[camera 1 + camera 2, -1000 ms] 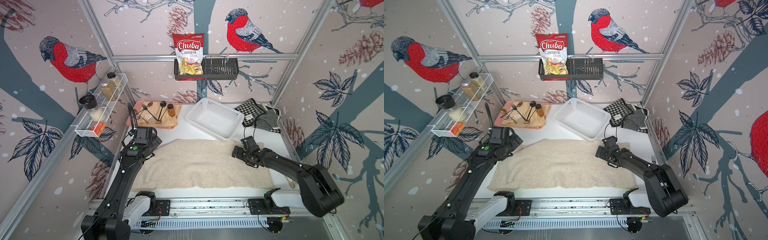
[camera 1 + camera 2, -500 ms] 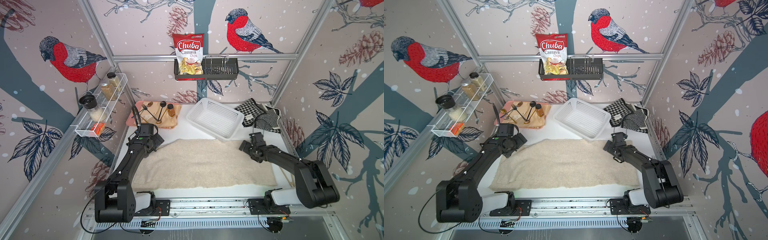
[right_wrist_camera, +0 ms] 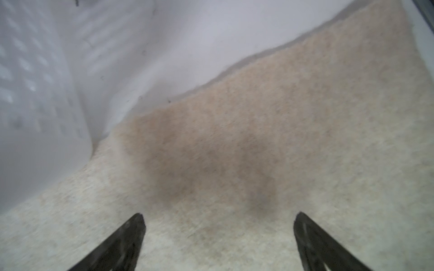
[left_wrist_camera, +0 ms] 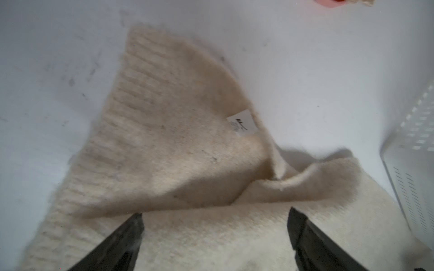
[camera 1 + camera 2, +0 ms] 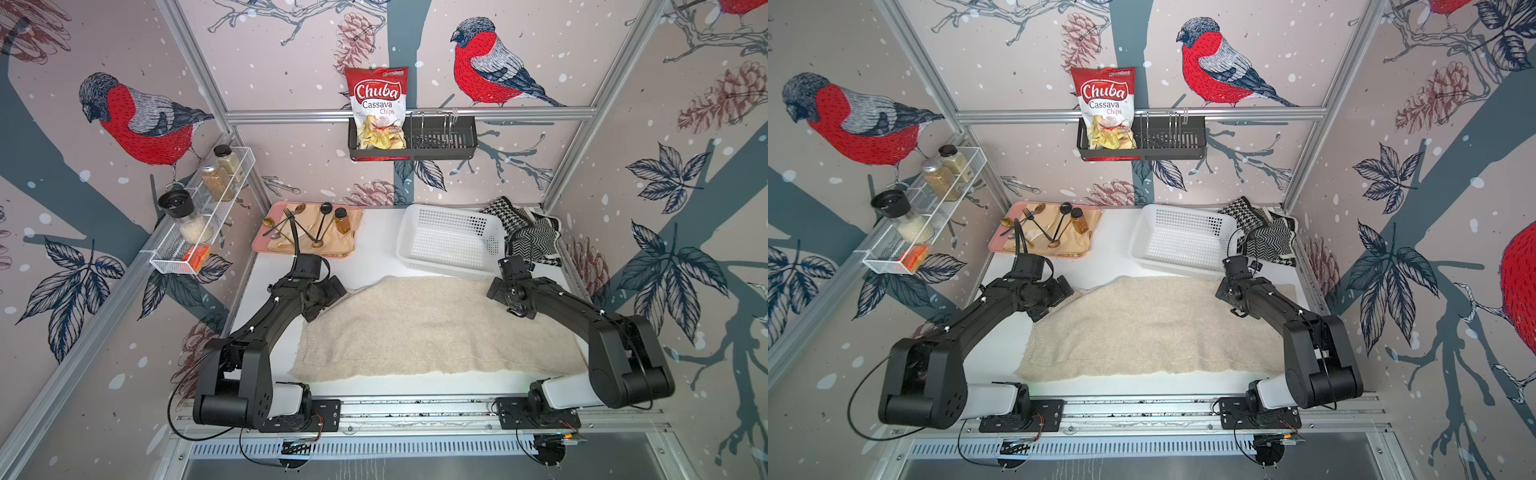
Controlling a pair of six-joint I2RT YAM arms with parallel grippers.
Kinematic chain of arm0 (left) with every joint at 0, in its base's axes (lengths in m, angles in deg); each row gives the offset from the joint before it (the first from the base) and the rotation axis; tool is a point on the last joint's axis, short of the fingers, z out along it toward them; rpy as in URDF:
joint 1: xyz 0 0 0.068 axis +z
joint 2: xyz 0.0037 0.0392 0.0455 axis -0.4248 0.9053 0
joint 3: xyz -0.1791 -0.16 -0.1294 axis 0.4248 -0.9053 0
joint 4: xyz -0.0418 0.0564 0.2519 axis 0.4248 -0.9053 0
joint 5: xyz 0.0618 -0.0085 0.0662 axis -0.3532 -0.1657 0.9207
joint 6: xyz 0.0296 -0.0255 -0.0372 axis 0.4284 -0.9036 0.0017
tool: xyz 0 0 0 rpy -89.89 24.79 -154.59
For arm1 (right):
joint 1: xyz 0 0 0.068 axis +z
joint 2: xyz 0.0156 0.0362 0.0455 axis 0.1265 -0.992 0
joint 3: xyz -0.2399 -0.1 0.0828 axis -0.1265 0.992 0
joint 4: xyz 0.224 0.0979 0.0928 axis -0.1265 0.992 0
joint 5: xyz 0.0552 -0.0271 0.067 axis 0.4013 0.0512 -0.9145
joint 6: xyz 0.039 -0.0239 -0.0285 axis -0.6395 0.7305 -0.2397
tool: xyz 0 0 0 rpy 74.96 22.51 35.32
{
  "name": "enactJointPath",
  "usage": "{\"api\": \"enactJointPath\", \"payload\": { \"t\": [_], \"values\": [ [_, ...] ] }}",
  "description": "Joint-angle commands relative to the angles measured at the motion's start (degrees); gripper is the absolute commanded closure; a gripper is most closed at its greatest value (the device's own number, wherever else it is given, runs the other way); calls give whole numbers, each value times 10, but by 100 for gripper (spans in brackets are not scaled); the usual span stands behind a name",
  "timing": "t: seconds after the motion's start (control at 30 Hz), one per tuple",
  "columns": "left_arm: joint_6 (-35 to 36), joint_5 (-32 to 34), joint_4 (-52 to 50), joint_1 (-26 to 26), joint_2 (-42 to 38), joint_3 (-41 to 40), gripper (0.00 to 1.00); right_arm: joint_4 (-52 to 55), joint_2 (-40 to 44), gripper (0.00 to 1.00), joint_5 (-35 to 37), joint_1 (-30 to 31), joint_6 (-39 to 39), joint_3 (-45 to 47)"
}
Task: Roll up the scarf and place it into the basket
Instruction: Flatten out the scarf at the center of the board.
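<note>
Cream knit scarf [image 5: 428, 328] spread on white table [image 5: 374, 257]; bird-print walls [image 5: 490, 70] all round. Left gripper [image 4: 215, 212]: jaws wide apart, empty, above folded-back scarf corner with label [image 4: 242, 123]. Right gripper [image 3: 218, 214]: jaws wide apart, empty, over flat scarf. Basket [image 3: 35, 82] just beside it, blurred. Whether fingertips touch fabric: cannot tell. Finger bases cut off.

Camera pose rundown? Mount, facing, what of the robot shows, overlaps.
Top views: stereo head high over the robot's base end, looking down and forward; left arm, right arm, scarf and basket show in both top views.
Left wrist: on the left arm, looking past the open left claw at the scarf's folded-over corner and label.
Right wrist: on the right arm, looking past the open right claw at flat scarf beside the basket wall.
Shared: scarf and basket appear in every view.
</note>
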Motion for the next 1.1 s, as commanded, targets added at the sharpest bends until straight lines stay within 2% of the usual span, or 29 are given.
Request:
{"api": "enactJointPath", "payload": {
  "t": [0.0, 0.13, 0.3, 0.37, 0.47, 0.5, 0.67, 0.83, 0.87, 0.93, 0.97, 1.03, 1.07],
  "values": [
    [14, -11, 8, -7, 14, 16, 2, 10, -4, 0, 0, 17, 2, -8],
    [20, -11, -1, -21, 48, 19, 3, 18, 17, 0, 3, 38, -6, -13],
    [19, -20, 25, -37, 73, 5, 25, 17, 35, 0, -10, 52, -9, -13],
    [22, -21, 23, -41, 80, 7, 48, 20, 39, 0, -10, 63, -7, -17],
    [28, -11, 12, -42, 67, 16, 95, 15, 43, 0, -12, 80, -6, -17],
    [29, -6, 5, -42, 58, 22, 100, 15, 44, 0, -12, 84, -6, -17],
    [29, -11, -11, -52, 10, 33, 100, 12, 49, 0, -12, 98, -8, -17],
    [26, -1, -18, -70, -2, 20, 100, 11, 55, 0, -11, 101, -5, -18],
    [23, 11, -22, -70, 1, 17, 84, 11, 57, 0, -11, 102, -5, -18],
    [26, 35, -23, -70, 11, 14, 37, 14, 64, 0, -10, 105, -3, -17],
    [28, 41, -18, -69, 14, 13, 26, 14, 68, 0, -9, 105, -3, -16],
    [34, 54, -16, -70, 29, 19, 17, 14, 77, 0, -8, 106, -3, -10],
    [39, 53, -14, -70, 36, 22, 17, 14, 81, 0, -7, 105, -2, -8]
  ]
}}
